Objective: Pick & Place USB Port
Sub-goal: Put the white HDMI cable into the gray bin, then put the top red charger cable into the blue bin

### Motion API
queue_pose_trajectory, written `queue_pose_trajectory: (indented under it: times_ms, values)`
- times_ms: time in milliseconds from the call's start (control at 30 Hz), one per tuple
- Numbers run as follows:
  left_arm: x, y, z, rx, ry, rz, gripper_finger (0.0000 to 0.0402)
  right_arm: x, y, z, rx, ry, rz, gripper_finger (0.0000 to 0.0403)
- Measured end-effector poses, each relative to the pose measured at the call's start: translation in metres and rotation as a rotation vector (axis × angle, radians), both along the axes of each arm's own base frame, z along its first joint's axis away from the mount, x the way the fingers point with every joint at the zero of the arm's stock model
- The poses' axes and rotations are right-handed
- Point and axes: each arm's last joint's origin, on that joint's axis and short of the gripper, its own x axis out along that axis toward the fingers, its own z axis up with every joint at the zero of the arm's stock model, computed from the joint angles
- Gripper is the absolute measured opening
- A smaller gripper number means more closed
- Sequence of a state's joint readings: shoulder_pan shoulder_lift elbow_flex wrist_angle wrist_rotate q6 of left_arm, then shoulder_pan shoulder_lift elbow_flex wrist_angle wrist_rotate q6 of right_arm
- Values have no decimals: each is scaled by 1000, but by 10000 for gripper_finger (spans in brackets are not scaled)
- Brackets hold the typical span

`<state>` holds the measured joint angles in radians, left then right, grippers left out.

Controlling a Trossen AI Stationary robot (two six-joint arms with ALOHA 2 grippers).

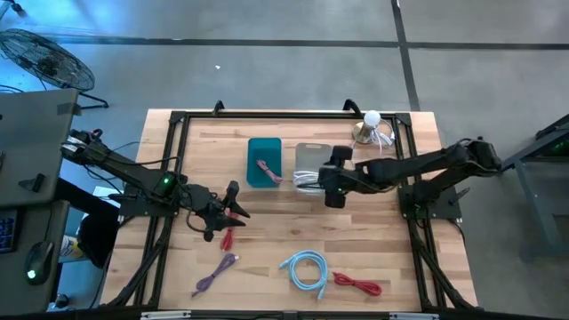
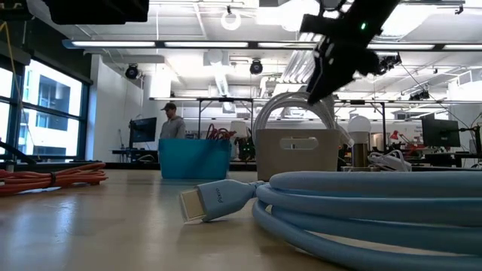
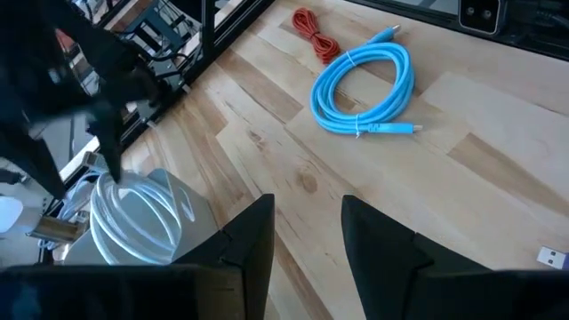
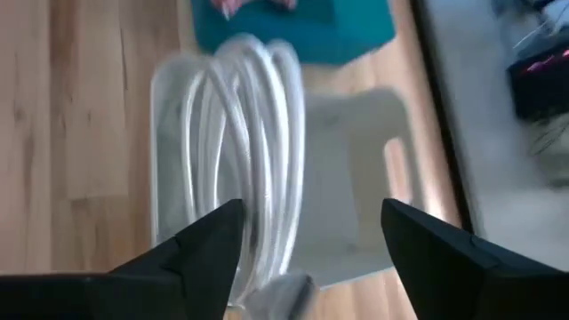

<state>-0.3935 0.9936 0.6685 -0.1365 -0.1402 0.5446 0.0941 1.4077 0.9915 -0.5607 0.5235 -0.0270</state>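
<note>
Right end effector (image 1: 313,182) gapes over white cable (image 4: 253,169) on wooden table (image 1: 267,240).

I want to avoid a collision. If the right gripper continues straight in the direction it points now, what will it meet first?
Most likely the white cable coil standing in the grey bin. The right gripper is open just above it, pointing down into that bin. How much gap remains is unclear.

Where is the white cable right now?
In the high view, the coiled white cable sits in the grey bin near the table's middle, beside the teal bin, under the right claw.
</note>
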Motion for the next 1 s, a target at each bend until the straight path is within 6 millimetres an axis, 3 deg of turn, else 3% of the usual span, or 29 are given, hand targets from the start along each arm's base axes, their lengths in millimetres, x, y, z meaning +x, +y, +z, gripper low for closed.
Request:
queue_pose_trajectory:
  times_ms: [200, 367, 567, 700, 1000]
  values:
    - [0, 0, 0, 1, 2, 1, 129, -13, 23, 41, 37, -163, 62, 260]
    - [-1, 0, -2, 9, 19, 5, 129, -26, 48, 58, 117, -246, 135, 261]
    - [-6, 3, -11, 2, 127, 60, 129, -33, 86, 54, 325, -267, 260, 261]
    - [-12, 6, -19, -51, 251, 121, 129, -38, 105, 43, 347, -312, 335, 261]
    - [-21, 8, -29, -409, 469, 410, 129, -42, 109, 39, 280, -343, 281, 261]
